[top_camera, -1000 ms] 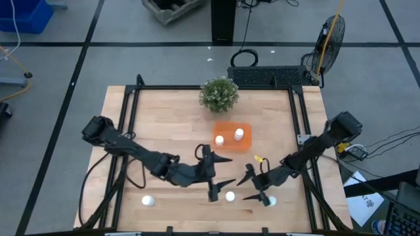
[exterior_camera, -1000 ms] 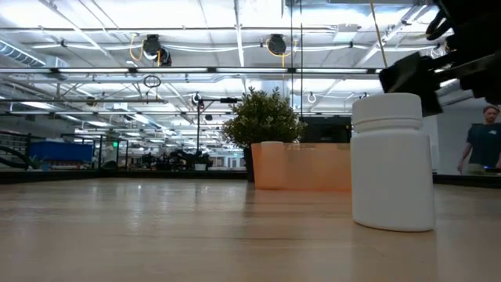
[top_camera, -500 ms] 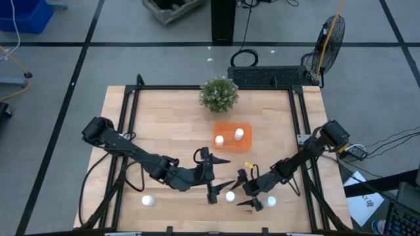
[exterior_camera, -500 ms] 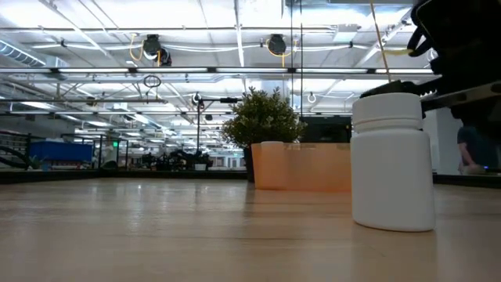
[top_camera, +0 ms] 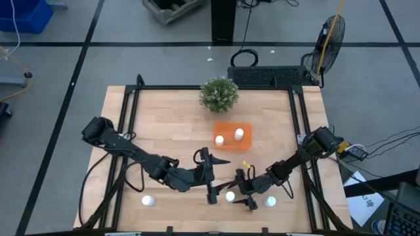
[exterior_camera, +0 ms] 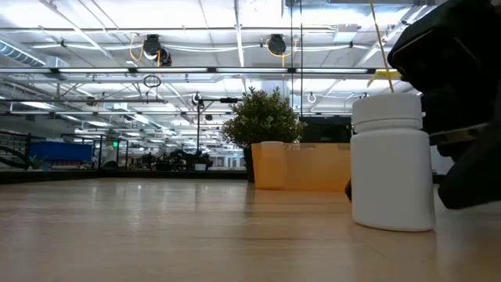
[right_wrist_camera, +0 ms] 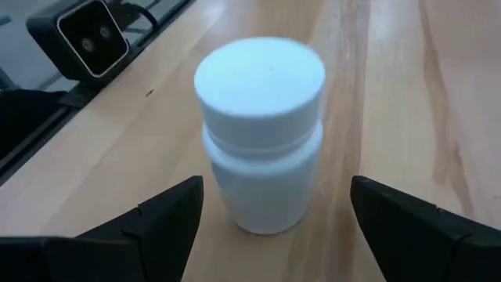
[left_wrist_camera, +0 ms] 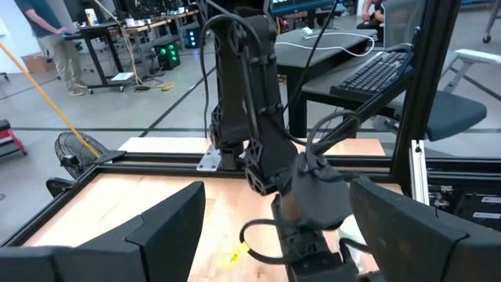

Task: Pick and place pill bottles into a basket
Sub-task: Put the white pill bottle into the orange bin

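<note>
A white pill bottle [top_camera: 230,196] stands upright on its base near the table's near edge. It fills the right wrist view [right_wrist_camera: 262,133] and shows in the low view [exterior_camera: 391,160]. My right gripper [top_camera: 240,190] is open around it, fingers on either side without touching it. My left gripper [top_camera: 223,174] is open just to its left, also clear of it. The orange basket [top_camera: 230,126] holds two bottles [top_camera: 220,139] [top_camera: 239,134]. Two more bottles stand at the near right [top_camera: 270,201] and near left [top_camera: 148,200].
A bushy green potted plant [top_camera: 219,94] stands behind the basket at the table's far side. Black frame rails [top_camera: 131,111] run along the table's left and right edges. A small yellow bit [top_camera: 248,164] is fixed to a cable on the right arm.
My right gripper has gone toward the table's left edge, away from the near-right bottle and up to the middle bottle, staying open. The bottles have kept their places.
</note>
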Available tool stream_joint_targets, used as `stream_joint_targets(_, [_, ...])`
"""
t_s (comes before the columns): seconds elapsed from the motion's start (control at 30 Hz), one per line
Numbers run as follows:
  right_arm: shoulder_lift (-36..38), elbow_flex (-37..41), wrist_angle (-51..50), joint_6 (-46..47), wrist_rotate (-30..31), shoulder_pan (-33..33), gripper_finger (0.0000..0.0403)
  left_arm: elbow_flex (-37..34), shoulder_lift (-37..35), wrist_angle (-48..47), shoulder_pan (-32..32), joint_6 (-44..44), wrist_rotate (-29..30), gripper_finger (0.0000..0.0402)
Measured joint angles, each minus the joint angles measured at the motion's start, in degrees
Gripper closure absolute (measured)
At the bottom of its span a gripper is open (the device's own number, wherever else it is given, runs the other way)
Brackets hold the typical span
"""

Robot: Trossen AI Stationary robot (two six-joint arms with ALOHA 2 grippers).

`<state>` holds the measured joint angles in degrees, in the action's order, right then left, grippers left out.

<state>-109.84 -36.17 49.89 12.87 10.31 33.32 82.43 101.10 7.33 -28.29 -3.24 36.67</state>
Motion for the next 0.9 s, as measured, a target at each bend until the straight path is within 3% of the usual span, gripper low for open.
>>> stream_joint_targets(0.3, [-3.5,-2.2,1.4,-0.7,-1.3,0.0,0.0104,0.0,0.0,-1.1,0.0,-0.7,-0.1,0.0078])
stream_joint_targets(0.43, [-3.4,-2.2,2.5,-1.5,-1.3,0.0,0.0148,0.0,0.0,-3.3,0.3,-4.2,-0.4,0.0078])
stream_joint_targets(0.63, [-3.3,-2.1,3.5,-1.8,-1.3,-0.7,0.0247,0.0,0.0,-9.4,1.2,-8.2,-0.8,0.0078])
stream_joint_targets(0.9, [-3.3,-2.1,3.4,-1.5,-1.2,-1.8,0.0251,0.0,0.0,-13.5,2.4,-14.2,-0.8,0.0078])
